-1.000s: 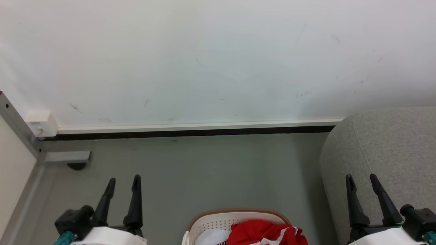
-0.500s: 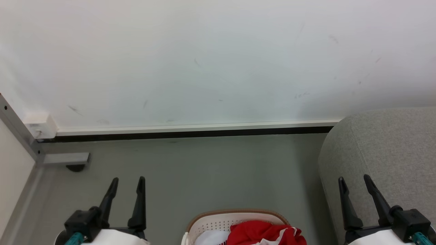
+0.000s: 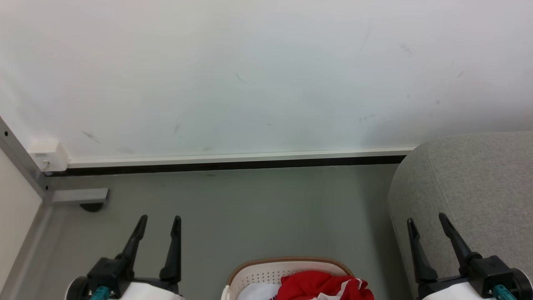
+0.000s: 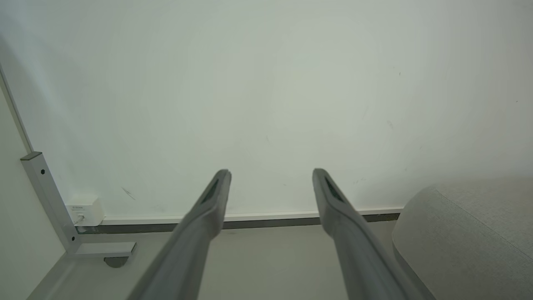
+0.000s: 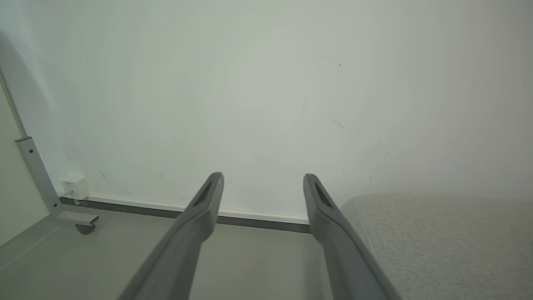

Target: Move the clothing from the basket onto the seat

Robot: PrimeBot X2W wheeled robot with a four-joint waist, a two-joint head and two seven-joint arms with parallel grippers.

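Meanwhile, both arms have drawn inward over the last second. The left gripper (image 3: pixel 160 217) has slid toward the basket (image 3: pixel 258 264), and the right gripper (image 3: pixel 426 217) has edged the same way across the front of the seat (image 3: pixel 470 179). Both have jaws spread wide and empty. The clothing (image 3: pixel 320 285) lies bunched in the basket, which stands on the floor (image 3: pixel 250 208) near the seat's rounded corner. Nothing is gripped yet, so the reach into the basket seems only to be starting.

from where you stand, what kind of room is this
Probably an indoor room staged as a home corner, perhaps a test space: a grey upholstered seat by a scuffed white wall, and a laundry basket holding red clothing on a grey floor.
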